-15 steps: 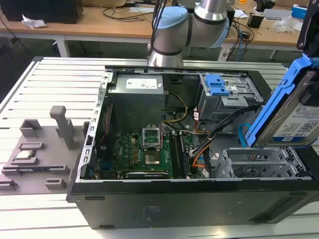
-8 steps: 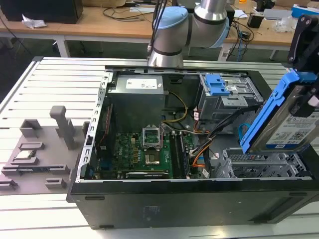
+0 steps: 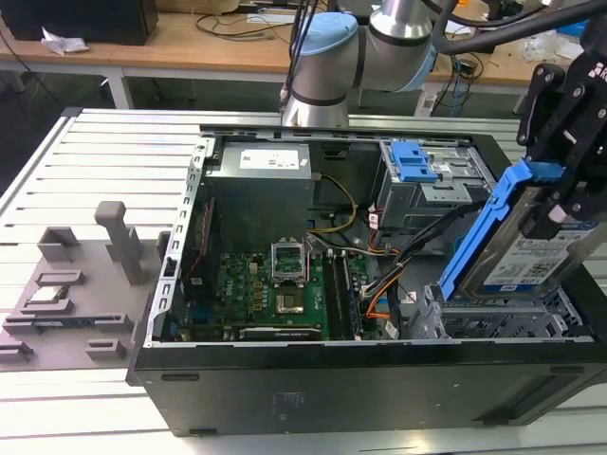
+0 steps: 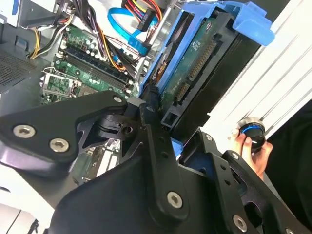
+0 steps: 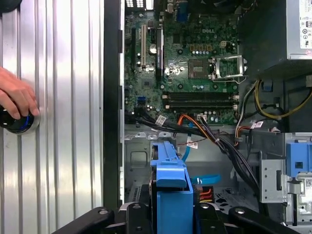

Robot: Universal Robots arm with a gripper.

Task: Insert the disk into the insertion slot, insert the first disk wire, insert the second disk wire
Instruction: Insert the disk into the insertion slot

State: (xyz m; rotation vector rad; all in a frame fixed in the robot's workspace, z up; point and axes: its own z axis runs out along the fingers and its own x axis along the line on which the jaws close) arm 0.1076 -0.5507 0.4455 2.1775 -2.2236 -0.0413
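Gripper (image 3: 558, 204) is pressed together on the disk (image 3: 536, 256), pinching its upper end. The disk hangs tilted, label face showing in the exterior view. Its blue carrier (image 3: 479, 232) runs along the edge toward the exterior view's left.

Computer case (image 3: 332, 379) lies open on the slatted table (image 3: 114, 161). The insertion slot (image 3: 503, 320), a silver perforated cage, sits in the case's near corner on the exterior view's right. The disk's lower end is at the top of this cage. Cannot tell whether it touches or has entered a bay.

Grey drive cage (image 3: 417, 175) with blue latches stands against the case's far wall, beyond the slot. Motherboard (image 3: 285, 284) covers the case floor. The power supply (image 3: 261, 180) is at the far wall behind it. A black cable bundle (image 5: 222, 146) runs from the motherboard's edge toward the cages.

A grey fixture (image 3: 57, 303) lies on the table outside the case, near the table's edge on the exterior view's left.

In the first wrist view, a person's hand (image 5: 17, 95) rests on the table outside the case wall, fingers on a round blue-ringed button (image 5: 19, 124).
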